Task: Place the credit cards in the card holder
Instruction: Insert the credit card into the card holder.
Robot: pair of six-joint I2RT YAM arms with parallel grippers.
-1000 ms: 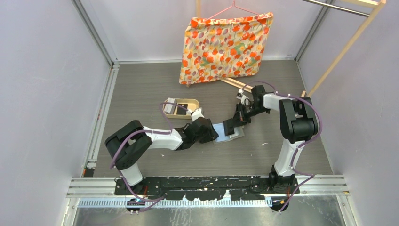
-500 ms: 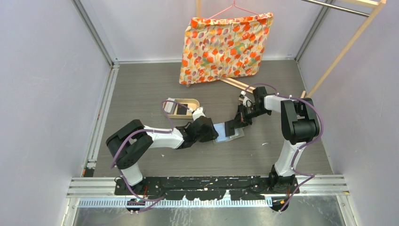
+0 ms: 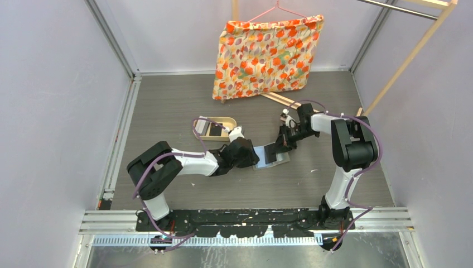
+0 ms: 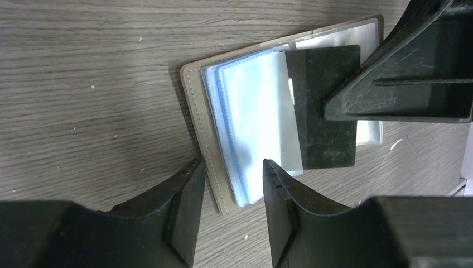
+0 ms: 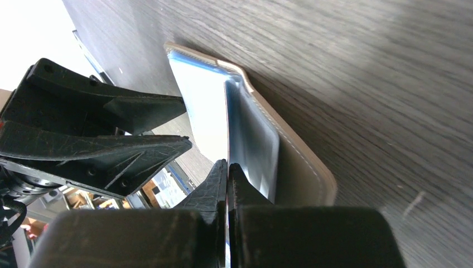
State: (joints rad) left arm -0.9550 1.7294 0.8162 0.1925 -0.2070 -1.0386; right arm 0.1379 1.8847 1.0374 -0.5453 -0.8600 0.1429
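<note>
The right gripper (image 5: pixel 227 164) has its fingers pressed tight together on a thin black card (image 4: pixel 326 111), pinching it by one edge. The card is held tilted over the open holder (image 4: pixel 195 117), and its far edge is tucked under one of the clear pale blue pockets (image 4: pixel 251 117); the rest of the card remains outside. The left gripper (image 4: pixel 232 163) comes at the holder from the opposite side with its jaws partly spread. One finger is at the grey stitched cover edge and the other is over the pockets; whether they press down cannot be told. The holder lies open on the wood-grain table (image 3: pixel 167 106), between the two arms and near the table's middle. Just behind the left arm is a tan tray (image 3: pixel 230 120) with something dark and flat inside. A flowered cloth (image 3: pixel 262 56) hangs at the back.
</note>
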